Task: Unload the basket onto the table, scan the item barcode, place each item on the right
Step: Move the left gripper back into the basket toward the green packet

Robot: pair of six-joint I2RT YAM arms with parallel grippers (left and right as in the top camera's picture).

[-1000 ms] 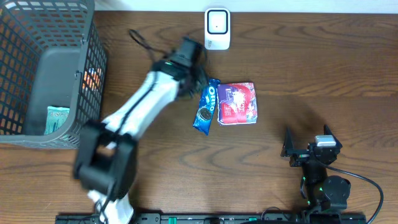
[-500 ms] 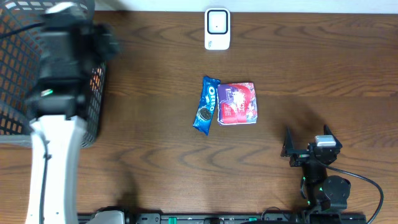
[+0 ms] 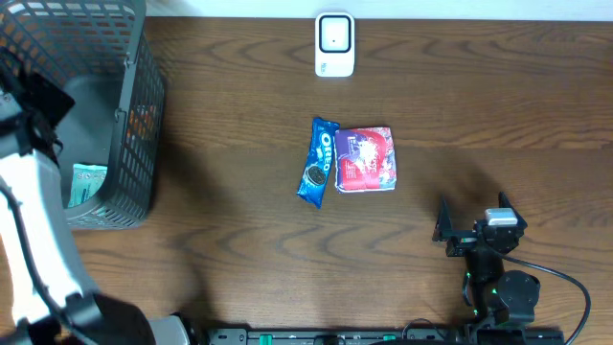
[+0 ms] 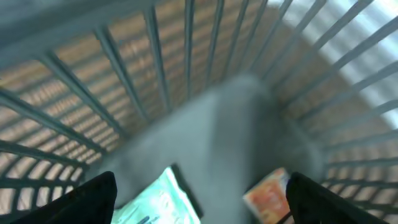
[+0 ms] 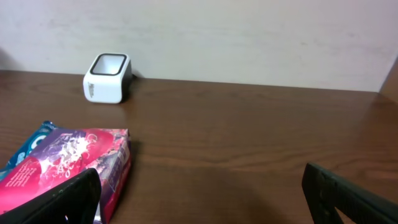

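white scanner (image 3: 334, 44) upright at twelve o'clock; blue oreo pack (image 3: 317, 161) flat at centre, touching red packet (image 3: 365, 159) at its three o'clock.

Dark brown wood grain across the table (image 3: 239, 211), smooth, with a dull sheen. Grey plastic for the basket (image 3: 139, 86) at far left, matt, moulded as an open lattice. White plastic on the scanner (image 3: 334, 44) at the far edge, smooth and slightly glossy (dark, shinier window on top). Glossy blue film on the Oreo pack (image 3: 317, 161). Shiny, crinkled red-and-purple film on the snack packet (image 3: 366, 159) just to its right. Matt, faintly mottled paint on the wall (image 5: 249, 37).
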